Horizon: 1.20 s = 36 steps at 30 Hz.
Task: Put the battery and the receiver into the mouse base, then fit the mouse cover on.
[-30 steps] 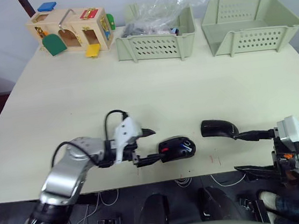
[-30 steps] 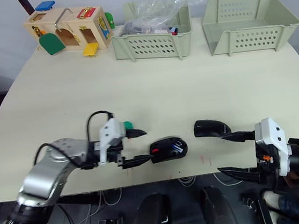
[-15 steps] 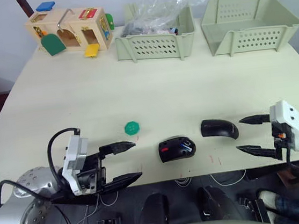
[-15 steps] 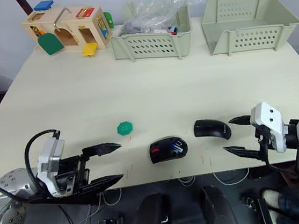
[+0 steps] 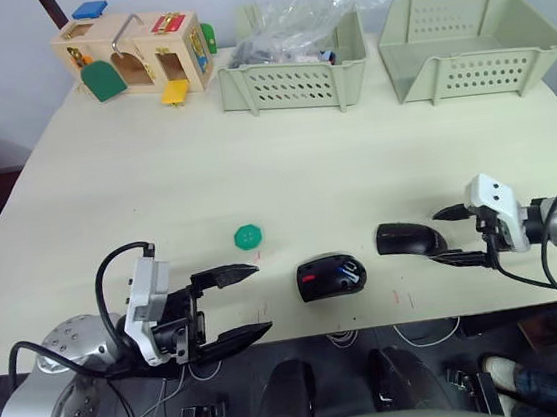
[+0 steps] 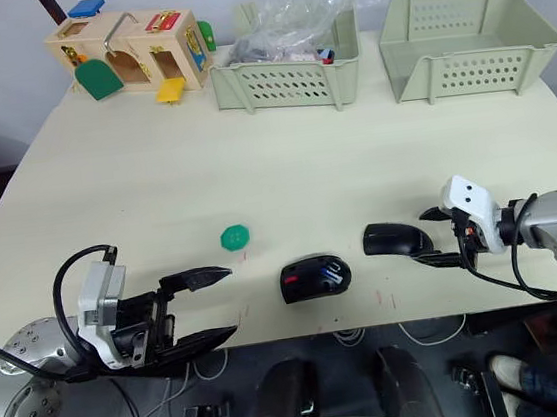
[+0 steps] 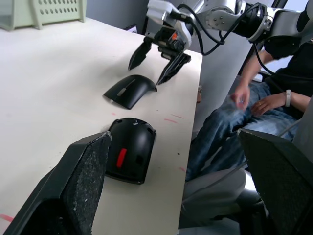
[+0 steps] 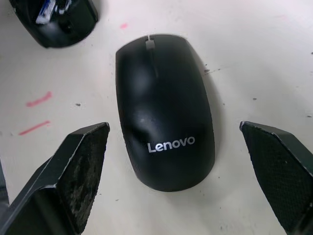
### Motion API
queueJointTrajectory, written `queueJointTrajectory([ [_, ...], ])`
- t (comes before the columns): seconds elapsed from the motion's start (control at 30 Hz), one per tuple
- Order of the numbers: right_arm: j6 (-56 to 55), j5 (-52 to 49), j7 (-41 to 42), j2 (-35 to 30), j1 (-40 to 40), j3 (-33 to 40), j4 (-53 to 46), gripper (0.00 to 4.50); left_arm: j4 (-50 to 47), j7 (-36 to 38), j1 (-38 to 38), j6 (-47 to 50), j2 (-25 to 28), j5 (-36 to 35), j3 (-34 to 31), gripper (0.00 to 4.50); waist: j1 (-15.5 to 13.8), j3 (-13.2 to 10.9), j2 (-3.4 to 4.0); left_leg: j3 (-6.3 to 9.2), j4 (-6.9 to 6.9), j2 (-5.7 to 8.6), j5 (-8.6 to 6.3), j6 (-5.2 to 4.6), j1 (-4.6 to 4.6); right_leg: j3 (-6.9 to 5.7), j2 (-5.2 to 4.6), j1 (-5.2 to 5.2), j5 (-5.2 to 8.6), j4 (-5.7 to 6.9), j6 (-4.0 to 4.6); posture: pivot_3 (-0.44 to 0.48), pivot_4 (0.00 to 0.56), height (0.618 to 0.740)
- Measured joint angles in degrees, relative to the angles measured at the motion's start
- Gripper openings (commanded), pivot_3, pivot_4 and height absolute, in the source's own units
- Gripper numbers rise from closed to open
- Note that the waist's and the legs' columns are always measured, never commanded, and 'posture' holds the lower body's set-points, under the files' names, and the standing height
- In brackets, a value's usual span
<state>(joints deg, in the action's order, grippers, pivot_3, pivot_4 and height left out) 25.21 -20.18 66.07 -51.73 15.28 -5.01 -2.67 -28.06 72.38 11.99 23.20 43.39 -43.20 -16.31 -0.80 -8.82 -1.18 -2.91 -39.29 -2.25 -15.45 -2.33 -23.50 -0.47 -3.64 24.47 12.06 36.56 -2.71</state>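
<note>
Since half a second earlier, the right gripper [image 5: 455, 237] had come in from the table's right edge toward the mouse cover [image 5: 410, 239], its two black fingers spread wide with one tip on the far side and one on the near side of the cover's right end, gripping nothing. From the right wrist camera the cover [image 8: 164, 110] lay dome-up between the two fingers, the Lenovo name readable on it. The left gripper [image 5: 239, 302] hovered at the near edge of the table, left of the mouse base [image 5: 331, 276], fingers likewise parted and empty, much where it was before.

The mouse base lay near the table's front edge, close beside the cover on its right, red mark showing, with the white-and-blue battery [image 5: 347, 272] sitting in its hollow. A green disc [image 5: 247, 236] lay on the bare top just to the far left of the base.

The pale table [image 5: 283, 158] carried faint red pen marks near the front edge. Along its far side stood a wooden latch-board toy house [image 5: 132, 57], a green basket [image 5: 294, 78] holding a clear plastic bag [image 5: 301, 5], and a second green basket [image 5: 469, 44]. A seated person [image 7: 259, 103] in jeans was at the table's near edge, toward the right.
</note>
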Motion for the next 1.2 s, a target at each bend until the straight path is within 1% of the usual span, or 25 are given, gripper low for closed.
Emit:
queueJointTrajectory([
  [0.13,-3.58,1.55,2.89,1.34,1.37,-1.72,4.72,4.50,0.01,-0.05,0.26,-0.54,0.01,0.26,0.30,4.41,0.03,-0.02,0.03,0.00,0.00,0.00,0.00,0.00,-0.01,0.01,0.00,0.00,-0.03,0.00,-0.05,0.000,0.150,0.740],
  [0.27,-4.73,1.74,4.99,1.37,1.54,-1.72,6.22,4.50,0.00,-0.04,1.35,-0.77,0.10,0.25,0.20,4.41,0.05,-0.02,0.03,0.00,0.00,0.00,0.00,0.00,0.01,0.00,0.00,0.00,-0.01,0.01,-0.02,0.000,0.150,0.740],
  [0.47,-5.38,1.82,6.12,1.52,2.72,-1.70,6.52,4.50,0.00,-0.03,1.64,-1.20,0.21,0.25,0.02,4.41,0.03,-0.02,0.03,0.01,0.00,0.00,0.00,0.00,0.01,0.01,0.00,0.00,-0.01,0.01,-0.02,0.000,0.150,0.740],
  [1.2,-5.63,2.84,7.10,2.28,3.11,-1.70,7.93,4.50,0.74,1.19,2.20,-3.20,0.17,0.18,-1.01,4.41,0.03,-0.02,0.04,-0.02,0.00,0.00,0.00,0.00,0.01,0.00,-0.01,0.00,-0.01,0.01,-0.02,0.000,0.150,0.740],
])
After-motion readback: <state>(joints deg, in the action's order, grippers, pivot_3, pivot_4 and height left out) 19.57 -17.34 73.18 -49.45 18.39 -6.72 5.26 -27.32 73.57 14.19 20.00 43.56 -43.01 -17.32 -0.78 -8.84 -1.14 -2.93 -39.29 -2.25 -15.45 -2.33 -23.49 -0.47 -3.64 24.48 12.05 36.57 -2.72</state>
